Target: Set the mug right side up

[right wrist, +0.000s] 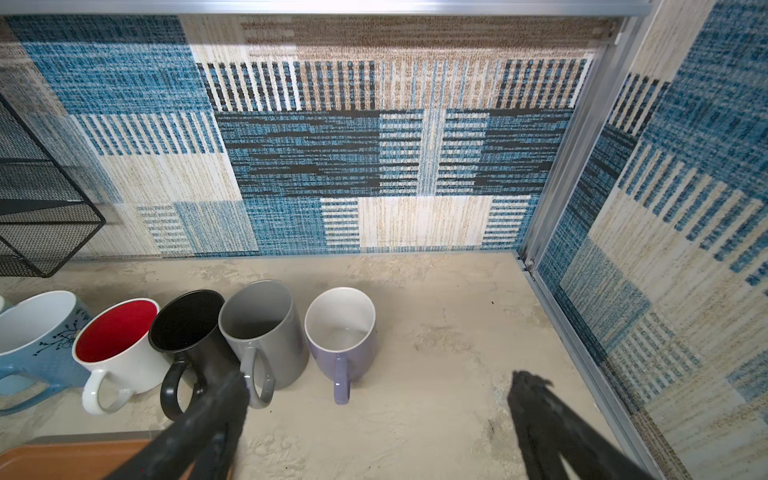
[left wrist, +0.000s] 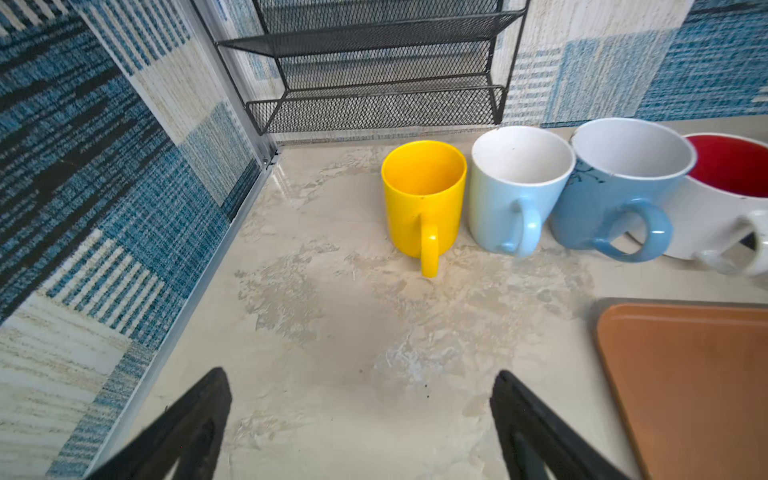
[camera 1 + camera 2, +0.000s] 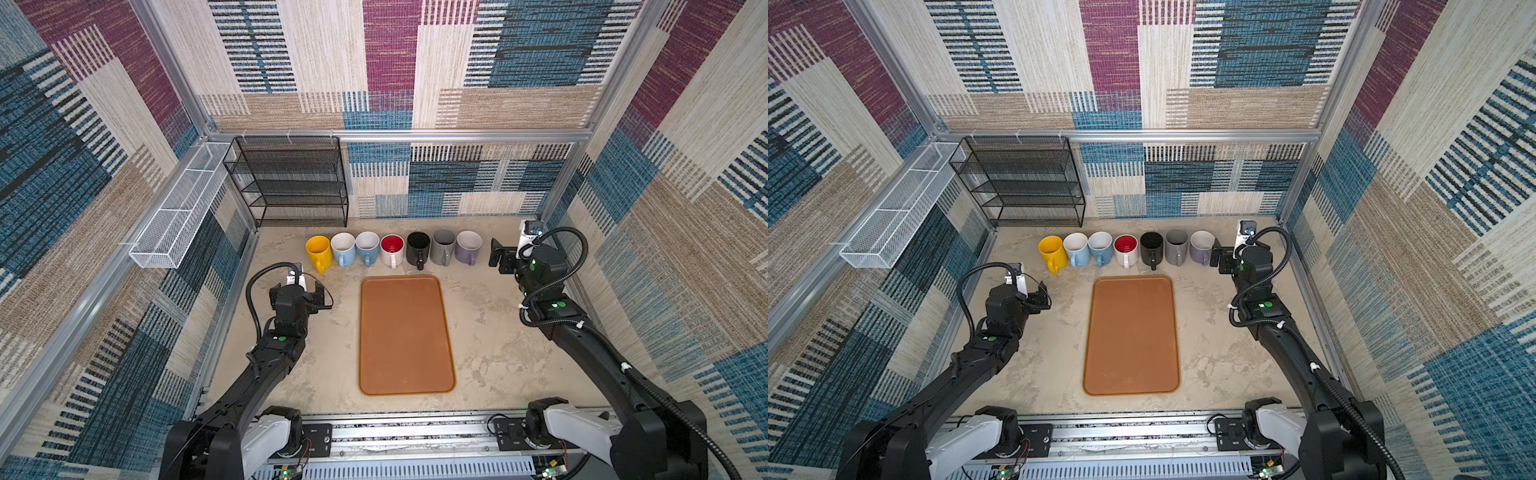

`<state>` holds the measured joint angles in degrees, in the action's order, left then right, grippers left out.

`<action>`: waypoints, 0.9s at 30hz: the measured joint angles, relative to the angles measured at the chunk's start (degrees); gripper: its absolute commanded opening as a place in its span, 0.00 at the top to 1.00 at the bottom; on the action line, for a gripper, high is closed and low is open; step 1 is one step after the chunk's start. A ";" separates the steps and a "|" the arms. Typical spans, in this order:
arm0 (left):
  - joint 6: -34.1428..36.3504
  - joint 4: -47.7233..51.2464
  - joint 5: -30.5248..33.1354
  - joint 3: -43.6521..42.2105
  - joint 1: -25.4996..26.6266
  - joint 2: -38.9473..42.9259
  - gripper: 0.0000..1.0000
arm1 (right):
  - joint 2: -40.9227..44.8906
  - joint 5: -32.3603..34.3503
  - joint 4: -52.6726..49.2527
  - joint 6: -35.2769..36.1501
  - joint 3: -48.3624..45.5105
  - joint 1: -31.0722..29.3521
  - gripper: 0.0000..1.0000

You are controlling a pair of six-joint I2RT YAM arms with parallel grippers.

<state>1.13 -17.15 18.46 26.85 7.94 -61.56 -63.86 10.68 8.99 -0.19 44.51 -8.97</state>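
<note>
Several mugs stand in a row along the back of the table, each with its mouth up and its handle toward the front. From the left they run from a yellow mug (image 3: 319,250) (image 2: 422,195) past a black mug (image 3: 418,247) to a lavender mug (image 3: 468,246) (image 1: 343,336). My left gripper (image 3: 309,291) (image 2: 361,376) hangs open and empty in front of the yellow mug. To the right of the lavender mug my right gripper (image 3: 495,253) (image 1: 381,376) is open and empty too.
A brown tray (image 3: 405,332) lies in the middle of the table. A black mesh rack (image 3: 291,183) stands at the back left. A white wire basket (image 3: 178,208) hangs on the left wall. Walls close in on both sides.
</note>
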 measured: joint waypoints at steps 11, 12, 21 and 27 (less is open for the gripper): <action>-0.11 -12.68 -7.80 -4.96 -6.78 -8.83 0.04 | -0.61 0.46 5.81 0.00 -4.50 0.11 0.01; -0.09 -14.19 -8.83 -5.16 -7.34 -10.21 0.03 | -0.90 0.55 5.90 0.00 -4.63 0.15 0.00; -0.61 -25.92 -14.43 -7.41 -9.07 -19.26 0.02 | -1.09 2.01 8.09 0.00 -6.67 0.42 0.00; -0.76 -33.53 -16.44 -8.61 -9.31 -24.22 0.01 | -0.83 2.40 9.60 0.26 -8.09 0.61 0.00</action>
<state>0.36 -50.68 2.02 18.24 -1.37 -85.78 -64.69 13.08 18.59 0.08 36.42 -8.36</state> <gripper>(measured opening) 0.981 0.995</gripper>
